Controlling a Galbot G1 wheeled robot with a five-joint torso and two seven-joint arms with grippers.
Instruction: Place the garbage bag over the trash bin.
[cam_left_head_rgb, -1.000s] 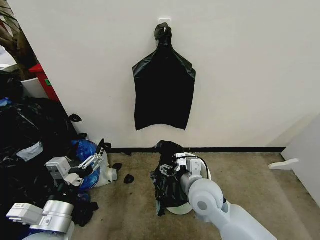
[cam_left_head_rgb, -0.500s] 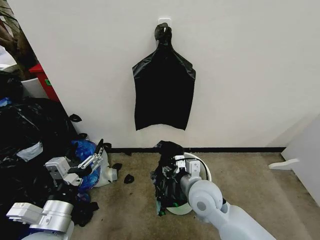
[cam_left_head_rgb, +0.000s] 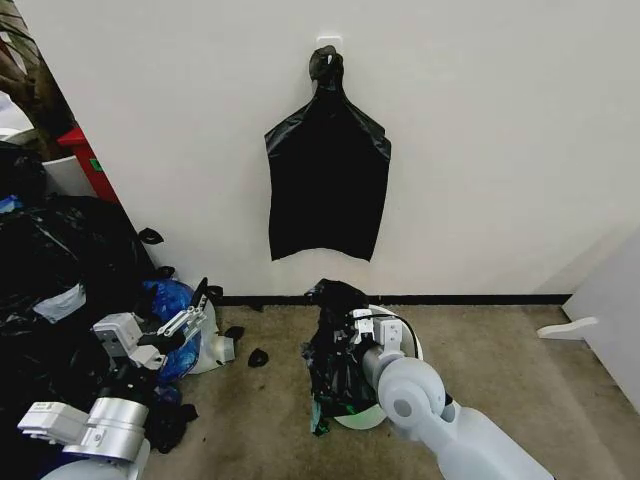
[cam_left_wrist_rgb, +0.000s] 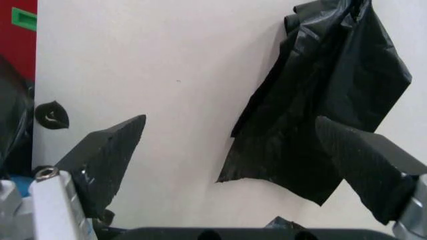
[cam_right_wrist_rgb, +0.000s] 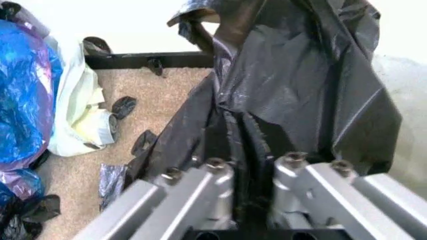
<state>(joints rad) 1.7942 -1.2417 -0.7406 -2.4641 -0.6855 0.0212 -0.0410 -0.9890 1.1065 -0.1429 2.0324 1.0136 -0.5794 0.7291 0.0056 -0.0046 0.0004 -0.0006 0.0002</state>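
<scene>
The right gripper (cam_left_head_rgb: 352, 338) is closed to a narrow gap, its two metal fingers (cam_right_wrist_rgb: 220, 192) pinching a fold of the thin, glossy, crinkled black plastic garbage bag (cam_left_head_rgb: 337, 355). In the right wrist view the same garbage bag (cam_right_wrist_rgb: 293, 95) bunches directly ahead of the fingertips and spreads away from them.

The garbage bag hangs over the near-left side of the round white plastic trash bin (cam_left_head_rgb: 408, 345), which stands on the tan carpet (cam_left_head_rgb: 500, 360) just in front of the white wall (cam_left_head_rgb: 500, 150). Part of the rolled rim shows bare on the bin's right side and white plastic shows below the bag.

The left gripper (cam_left_head_rgb: 190, 315) is held low at the robot's left, its black fingers (cam_left_wrist_rgb: 107, 160) spread wide apart and holding nothing.

A flat bunch of black bags (cam_left_head_rgb: 328, 180), knotted at its top, hangs on the wall above the bin. A heap of stuffed black and blue bags (cam_left_head_rgb: 60, 270) occupies the floor at the left, with black scraps (cam_left_head_rgb: 258, 357) between the heap and the bin.
</scene>
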